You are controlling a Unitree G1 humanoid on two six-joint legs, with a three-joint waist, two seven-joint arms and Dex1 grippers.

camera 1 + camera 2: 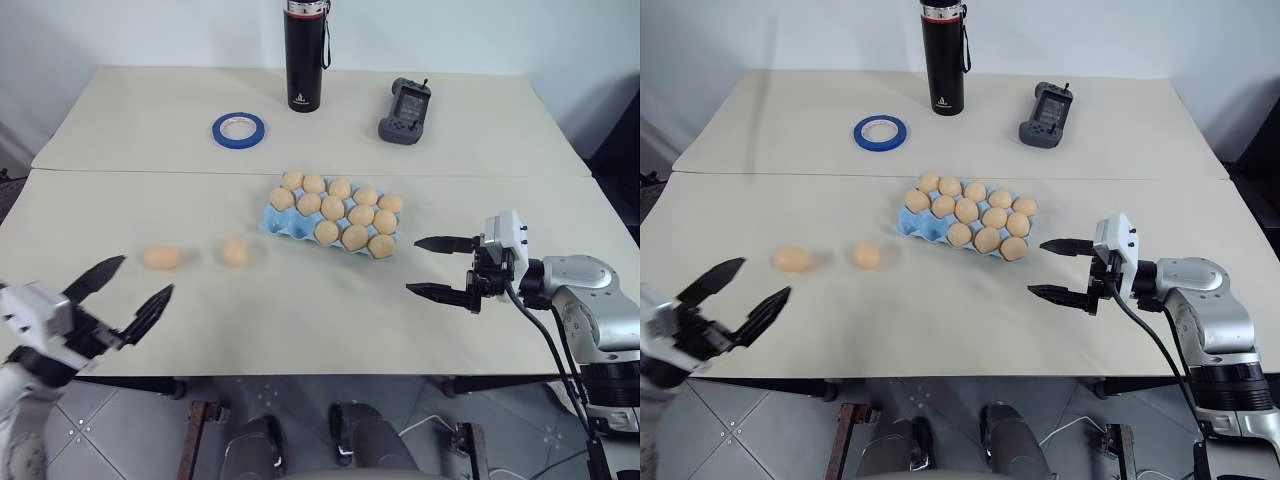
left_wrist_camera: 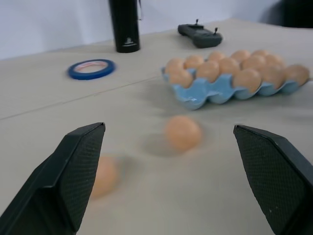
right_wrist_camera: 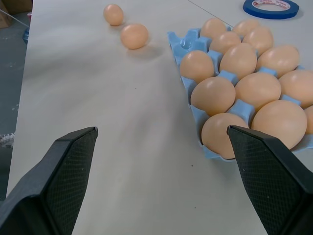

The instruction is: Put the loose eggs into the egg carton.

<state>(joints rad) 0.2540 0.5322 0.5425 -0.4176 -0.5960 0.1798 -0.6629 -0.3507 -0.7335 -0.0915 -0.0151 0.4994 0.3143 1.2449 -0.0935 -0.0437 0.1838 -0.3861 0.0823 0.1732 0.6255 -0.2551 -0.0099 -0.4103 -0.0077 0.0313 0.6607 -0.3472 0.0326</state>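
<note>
Left eye view shows the desk (image 1: 330,330) with the carton (image 1: 275,222) near its middle, tan eggs filling most cups. Two loose eggs (image 1: 161,257) lie on the desk to the carton's left, apart from each other, the nearer egg (image 1: 235,252) just beside the tray. Left gripper (image 1: 135,290) hovers low at the near-left edge, fingers spread wide, empty. Right gripper (image 1: 440,267) sits right of the carton, pointing toward it, fingers also apart and empty. Farther back stand a tape ring (image 1: 238,128), a black bottle (image 1: 305,55) and a grey handset (image 1: 404,111).
</note>
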